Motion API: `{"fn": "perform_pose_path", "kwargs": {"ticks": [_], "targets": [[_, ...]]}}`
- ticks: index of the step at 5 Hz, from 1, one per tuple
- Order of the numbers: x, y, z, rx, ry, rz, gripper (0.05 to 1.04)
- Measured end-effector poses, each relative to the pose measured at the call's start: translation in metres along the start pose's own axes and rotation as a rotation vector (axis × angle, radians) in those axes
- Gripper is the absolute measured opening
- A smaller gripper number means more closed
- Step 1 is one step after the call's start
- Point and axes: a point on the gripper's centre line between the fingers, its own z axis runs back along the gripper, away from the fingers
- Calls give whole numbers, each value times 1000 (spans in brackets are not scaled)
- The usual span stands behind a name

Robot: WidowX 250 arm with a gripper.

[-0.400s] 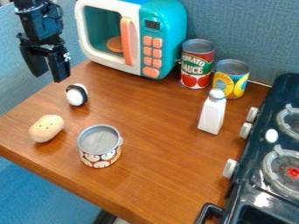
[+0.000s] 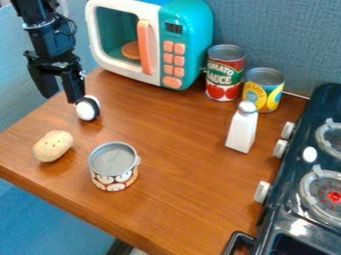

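Gripper (image 2: 62, 97) moved lower, spread wide, black-and-white rounded toy (image 2: 87, 108) just beside it

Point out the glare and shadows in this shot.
Camera view: a white glare patch on the black stove, below the nearer burner; the inside of the microwave darker than its white frame; shadows on the table faint and soft-edged; the gripper mostly dark, with few highlights on its black surfaces.
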Motion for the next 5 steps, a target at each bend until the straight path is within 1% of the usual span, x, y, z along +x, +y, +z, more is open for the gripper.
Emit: {"fn": "perform_pose_path", "kwargs": {"ticks": [1,2,3,4,5], "targets": [[12,3,-1,13,-23,49,1001],[26,0,-11,88,-1,75,1001],[39,0,-22,126,23,91,1001],[44,0,-28,150,37,103,1001],[48,3,-37,160,67,126,1001]]}}
